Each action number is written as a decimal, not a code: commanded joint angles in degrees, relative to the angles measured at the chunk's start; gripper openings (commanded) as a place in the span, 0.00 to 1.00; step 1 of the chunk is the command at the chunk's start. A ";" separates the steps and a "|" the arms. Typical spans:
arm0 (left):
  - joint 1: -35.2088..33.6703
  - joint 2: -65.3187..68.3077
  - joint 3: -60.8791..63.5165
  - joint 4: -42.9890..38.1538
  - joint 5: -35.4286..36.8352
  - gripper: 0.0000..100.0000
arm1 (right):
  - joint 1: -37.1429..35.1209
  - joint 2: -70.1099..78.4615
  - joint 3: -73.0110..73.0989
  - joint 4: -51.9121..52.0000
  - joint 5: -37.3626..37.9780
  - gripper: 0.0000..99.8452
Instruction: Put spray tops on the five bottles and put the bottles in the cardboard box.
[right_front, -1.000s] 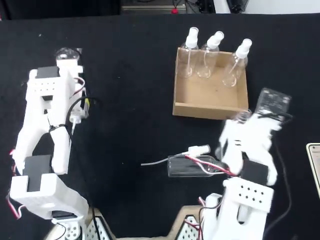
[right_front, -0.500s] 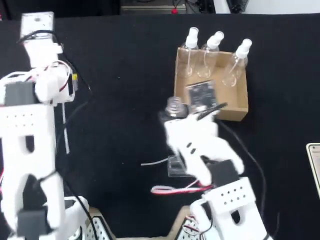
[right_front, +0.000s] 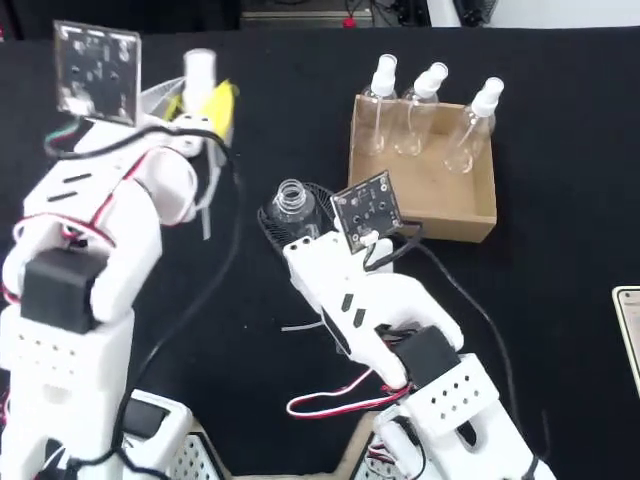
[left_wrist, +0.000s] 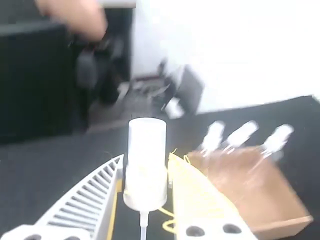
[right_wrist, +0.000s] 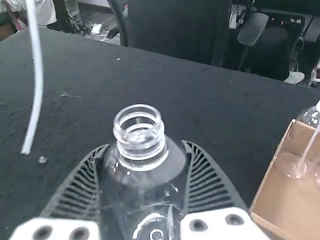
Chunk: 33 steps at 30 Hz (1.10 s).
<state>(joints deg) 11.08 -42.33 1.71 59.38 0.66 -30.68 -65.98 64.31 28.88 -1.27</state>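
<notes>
box (right_front: 425, 190) near half free, bottles (right_front: 418, 118) along far wall

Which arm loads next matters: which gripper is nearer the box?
Right. The right gripper, holding a bottle, is beside the box; the left gripper, holding a top, is farther off.

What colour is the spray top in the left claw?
White; the spray top shows best in the left wrist view.
</notes>
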 joint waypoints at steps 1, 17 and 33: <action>4.44 -2.73 -0.92 -5.98 0.62 0.06 | -0.79 -1.45 0.40 -2.02 -0.44 0.01; 14.81 -4.92 2.15 -18.29 0.62 0.06 | -0.79 -1.45 2.24 -2.02 -0.44 0.01; 12.35 -5.63 16.13 -27.87 6.86 0.06 | -0.79 -1.45 2.24 -2.02 -0.44 0.01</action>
<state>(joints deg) 24.88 -46.81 18.51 32.84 4.97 -30.68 -65.98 66.95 28.62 -1.27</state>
